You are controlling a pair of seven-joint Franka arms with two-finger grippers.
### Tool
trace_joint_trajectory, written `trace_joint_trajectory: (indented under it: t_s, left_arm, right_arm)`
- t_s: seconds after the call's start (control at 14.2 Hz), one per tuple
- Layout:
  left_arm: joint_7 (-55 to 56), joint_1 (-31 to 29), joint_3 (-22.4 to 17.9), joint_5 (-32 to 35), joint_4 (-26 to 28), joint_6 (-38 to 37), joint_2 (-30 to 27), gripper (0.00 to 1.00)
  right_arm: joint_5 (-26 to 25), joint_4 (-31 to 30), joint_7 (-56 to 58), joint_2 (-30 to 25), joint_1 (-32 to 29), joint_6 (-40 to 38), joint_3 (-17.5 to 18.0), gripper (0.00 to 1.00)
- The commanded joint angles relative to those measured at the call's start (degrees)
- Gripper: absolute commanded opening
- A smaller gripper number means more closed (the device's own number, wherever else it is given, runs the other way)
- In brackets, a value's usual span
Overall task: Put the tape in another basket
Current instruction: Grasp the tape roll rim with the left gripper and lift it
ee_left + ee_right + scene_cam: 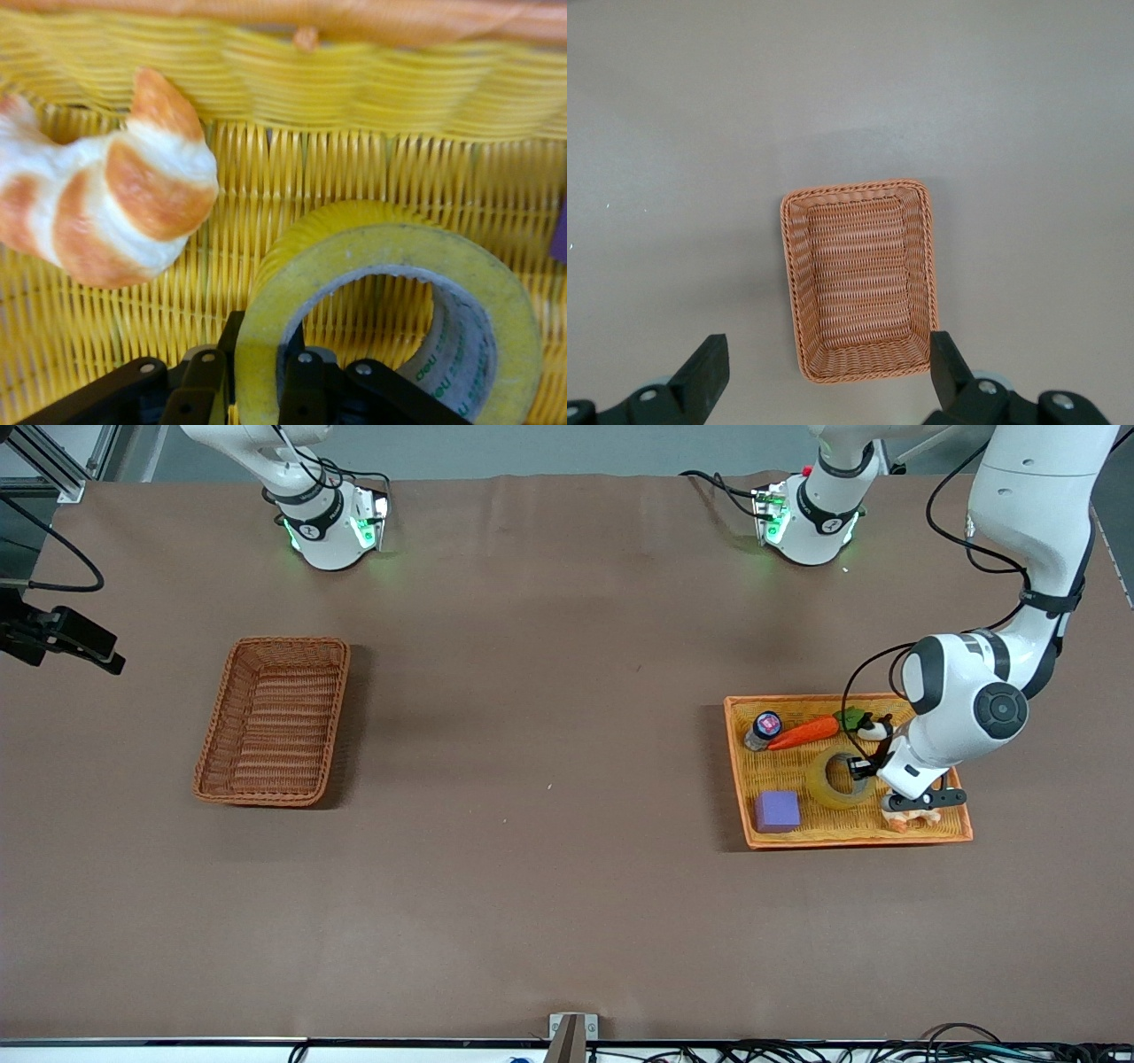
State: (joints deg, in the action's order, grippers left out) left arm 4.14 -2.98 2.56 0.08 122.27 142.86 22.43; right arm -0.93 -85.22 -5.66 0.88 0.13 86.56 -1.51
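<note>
Currently left pincer (257, 390) pinched on tape (390, 310) wall, one finger inside ring, inside orange tray (921, 835) near tabletop edge at left arm's end. Slip risked: thin-wall grip, croissant (106, 212) just beside may be snagged. Right pincer (824, 376) spread, held waiting over basket (275, 720); seen at left edge in front view.

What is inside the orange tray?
In the tray: tape pinched by the left gripper, a croissant, carrot, purple block, small bottle. The arm hides part.

I work in a lab: my two arms are bolted to a paper-covered table (549, 850), cables (886, 1052) trailing along its edge.
</note>
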Motion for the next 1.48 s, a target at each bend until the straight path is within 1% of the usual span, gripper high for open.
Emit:
trace_joint_trajectory:
  t_s: [0.0, 0.14, 0.28, 0.35, 0.49, 0.56, 0.78, 0.92, 1.2, 1.27, 1.41]
  left_arm:
    - [-0.8, 0.2, 0.4, 0.4, 1.1, -4.8, -6.5, 0.0]
    - [-0.7, 0.6, 1.6, 0.4, -2.4, -10.4, -7.9, 0.0]
    - [0.5, 0.7, 6.5, 0.4, -8.0, -15.5, -7.9, 0.0]
    - [1.4, 1.0, 8.8, 0.4, -9.4, -17.4, -7.8, 0.0]
    - [4.8, 2.3, 12.6, 0.4, -11.4, -18.0, -7.1, 0.0]
    - [7.4, 4.3, 13.9, 0.4, -12.4, -18.0, -6.3, 0.0]
    - [18.7, 13.1, 14.4, 0.4, -16.9, -18.1, -1.5, 0.0]
    - [26.2, 19.1, 14.4, 0.4, -18.7, -18.0, 2.5, 0.01]
    - [36.8, 30.1, 13.8, 1.0, -28.6, -18.0, 13.3, 0.01]
    - [39.0, 32.3, 13.6, 3.4, -31.8, -18.1, 15.7, 0.01]
    - [43.4, 35.1, 13.7, 9.3, -34.2, -20.9, 16.6, 0.0]
  right_arm:
    - [1.1, 0.0, 0.7, -0.2, -0.5, -0.3, 0.1, 1.0]
    - [1.1, 0.0, 0.7, -0.2, -0.5, -0.3, 0.1, 1.0]
    - [1.1, 0.0, 0.7, -0.2, -0.5, -0.3, 0.1, 1.0]
    - [1.1, 0.0, 0.7, -0.1, -0.5, -0.3, 0.1, 1.0]
    - [1.1, 0.0, 0.7, -0.1, -0.5, -0.3, 0.1, 1.0]
    - [1.1, 0.0, 0.7, -0.1, -0.5, -0.3, 0.1, 1.0]
    - [1.1, 0.0, 0.7, -0.2, -0.5, -0.3, 0.1, 1.0]
    - [1.1, 0.0, 0.7, -0.1, -0.5, -0.3, 0.1, 1.0]
    - [1.1, -0.1, 0.7, -0.1, -0.5, -0.2, 0.1, 1.0]
    - [1.1, -0.1, 0.7, -0.1, -0.5, -0.2, 0.1, 1.0]
    - [1.1, -0.1, 0.7, -0.1, -0.5, -0.2, 0.1, 1.0]
